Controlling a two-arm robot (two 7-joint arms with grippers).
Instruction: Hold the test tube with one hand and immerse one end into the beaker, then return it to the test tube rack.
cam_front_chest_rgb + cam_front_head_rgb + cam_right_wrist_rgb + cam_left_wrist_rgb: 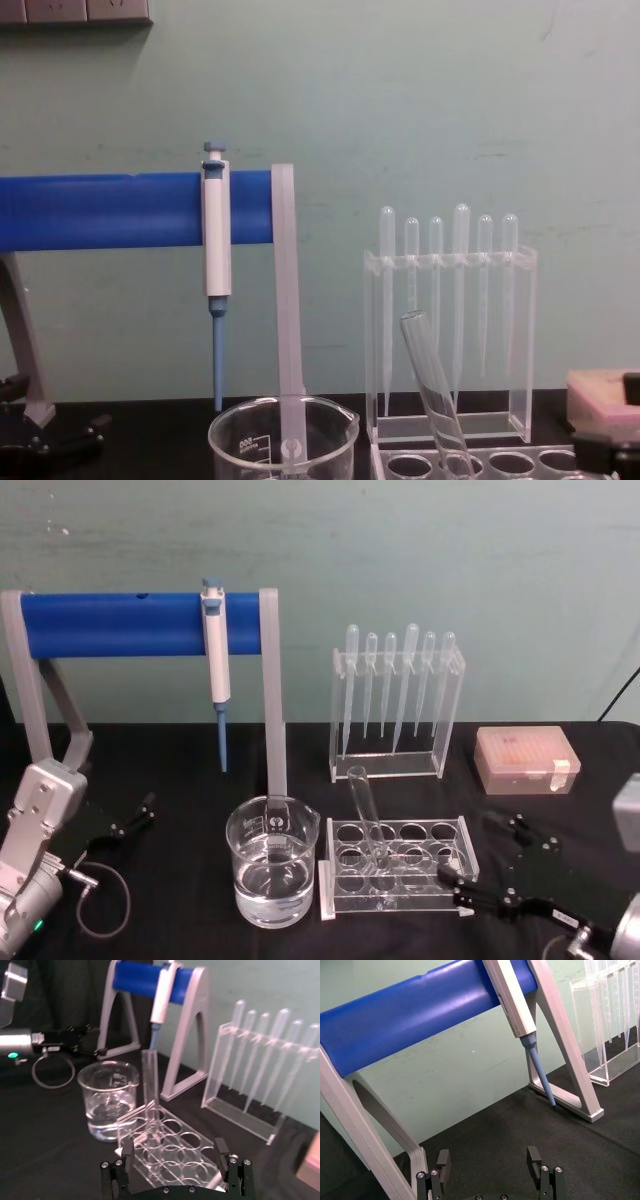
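Reach is given to the wide-open black right gripper (174, 1149), not the idle left gripper (488, 1157): the long clear glass test tube (151, 1085) is propped near-upright just ahead.

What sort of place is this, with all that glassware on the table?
Probably a laboratory bench: a test tube leans in its clear rack, a beaker holds clear liquid, and a pipettor hangs from a blue stand. The left claw and right claw sit open at either side.

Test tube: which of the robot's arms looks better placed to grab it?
Right, probably. The right gripper sits open beside the test tube rack holding the test tube; the left gripper sits farther off, beyond the beaker.
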